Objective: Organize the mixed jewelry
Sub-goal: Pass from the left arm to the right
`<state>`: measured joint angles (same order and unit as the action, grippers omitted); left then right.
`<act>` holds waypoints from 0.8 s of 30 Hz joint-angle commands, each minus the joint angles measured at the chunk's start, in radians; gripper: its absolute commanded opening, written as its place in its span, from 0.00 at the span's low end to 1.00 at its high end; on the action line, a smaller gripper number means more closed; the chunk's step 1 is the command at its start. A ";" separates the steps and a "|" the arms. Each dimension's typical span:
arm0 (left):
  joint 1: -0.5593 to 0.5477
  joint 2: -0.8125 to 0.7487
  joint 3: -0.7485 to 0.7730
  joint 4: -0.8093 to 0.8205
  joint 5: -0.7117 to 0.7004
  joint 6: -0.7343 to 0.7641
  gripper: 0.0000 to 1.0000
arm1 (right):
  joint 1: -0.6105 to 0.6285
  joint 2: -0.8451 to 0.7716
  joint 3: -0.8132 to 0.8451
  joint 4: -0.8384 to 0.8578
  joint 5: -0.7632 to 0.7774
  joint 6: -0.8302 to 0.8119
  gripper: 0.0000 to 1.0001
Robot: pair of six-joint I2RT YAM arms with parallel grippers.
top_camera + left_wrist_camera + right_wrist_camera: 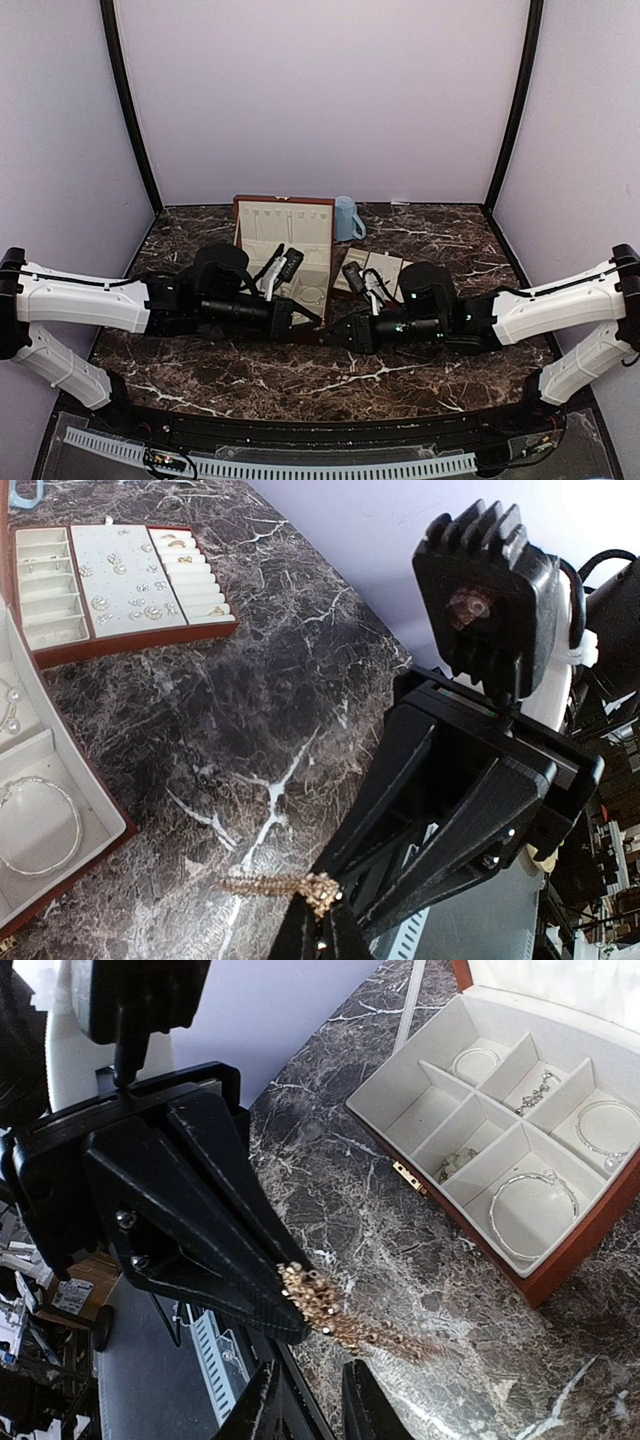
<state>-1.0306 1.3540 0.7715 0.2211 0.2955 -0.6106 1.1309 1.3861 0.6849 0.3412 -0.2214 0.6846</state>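
Dark marble counter [300,385], lilac walls [320,100] behind. Left fingers [230,1250] are clamped on a beaded gold chain [345,1322] above the counter. Right fingers [368,1410] are parted just beside it. Tiny silvery jewelry pieces [130,585] are seen in a cream-lined tray [130,640], bracelets [535,1210] in a wooden box [560,1260].

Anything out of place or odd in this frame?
A gold beaded chain sits in no compartment: pinched at one end by the fingers of the left gripper, it hangs over the dark marble table, outside the reddish-brown wooden box.
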 commanded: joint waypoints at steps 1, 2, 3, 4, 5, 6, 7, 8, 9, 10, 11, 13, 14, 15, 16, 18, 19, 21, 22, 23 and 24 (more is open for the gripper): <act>-0.002 -0.039 0.029 -0.037 0.018 -0.014 0.00 | 0.007 0.013 0.012 0.058 0.044 -0.018 0.22; -0.002 -0.039 0.029 -0.037 0.019 -0.016 0.00 | 0.007 0.014 0.009 0.060 0.051 -0.017 0.22; -0.002 -0.039 0.029 -0.037 0.019 -0.016 0.00 | 0.007 0.015 0.009 0.067 0.057 -0.018 0.22; -0.002 -0.039 0.029 -0.037 0.019 -0.018 0.00 | 0.007 0.019 0.008 0.069 0.059 -0.020 0.23; -0.002 -0.039 0.029 -0.037 0.021 -0.020 0.00 | 0.007 0.023 0.011 0.071 0.058 -0.020 0.23; -0.002 -0.039 0.029 -0.037 0.022 -0.021 0.00 | 0.007 0.027 0.013 0.073 0.056 -0.021 0.23; -0.002 -0.040 0.029 -0.037 0.023 -0.022 0.00 | 0.007 0.033 0.016 0.075 0.053 -0.023 0.23; -0.002 -0.041 0.029 -0.037 0.024 -0.022 0.00 | 0.007 0.037 0.019 0.078 0.050 -0.024 0.23; -0.002 -0.040 0.030 -0.038 0.024 -0.022 0.00 | 0.007 0.042 0.022 0.078 0.048 -0.026 0.23; -0.002 -0.041 0.031 -0.038 0.024 -0.022 0.00 | 0.007 0.047 0.025 0.078 0.045 -0.026 0.22; -0.002 -0.041 0.031 -0.038 0.025 -0.023 0.00 | 0.007 0.050 0.027 0.077 0.045 -0.028 0.20; -0.002 -0.042 0.032 -0.038 0.026 -0.023 0.00 | 0.007 0.053 0.028 0.077 0.044 -0.030 0.18; -0.002 -0.042 0.033 -0.039 0.026 -0.022 0.00 | 0.008 0.054 0.028 0.077 0.045 -0.032 0.17; -0.002 -0.042 0.033 -0.040 0.027 -0.024 0.00 | 0.007 0.054 0.030 0.076 0.045 -0.033 0.17; -0.002 -0.042 0.033 -0.040 0.028 -0.025 0.00 | 0.007 0.055 0.030 0.074 0.048 -0.035 0.17; -0.002 -0.042 0.033 -0.039 0.030 -0.027 0.00 | 0.006 0.058 0.033 0.066 0.053 -0.038 0.18; -0.002 -0.042 0.034 -0.039 0.031 -0.030 0.00 | 0.007 0.061 0.033 0.065 0.057 -0.040 0.18; -0.002 -0.045 0.034 -0.037 0.032 -0.031 0.00 | 0.007 0.064 0.033 0.065 0.059 -0.045 0.18; -0.002 -0.046 0.035 -0.037 0.032 -0.033 0.00 | 0.007 0.066 0.036 0.063 0.056 -0.047 0.18; -0.002 -0.047 0.034 -0.036 0.032 -0.035 0.00 | 0.008 0.069 0.042 0.058 0.057 -0.054 0.19; -0.003 -0.048 0.034 -0.035 0.032 -0.037 0.00 | 0.009 0.072 0.047 0.051 0.057 -0.061 0.19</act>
<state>-1.0306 1.3453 0.7723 0.1844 0.3153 -0.6376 1.1320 1.4433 0.6907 0.3702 -0.1780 0.6544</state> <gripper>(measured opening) 0.039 0.186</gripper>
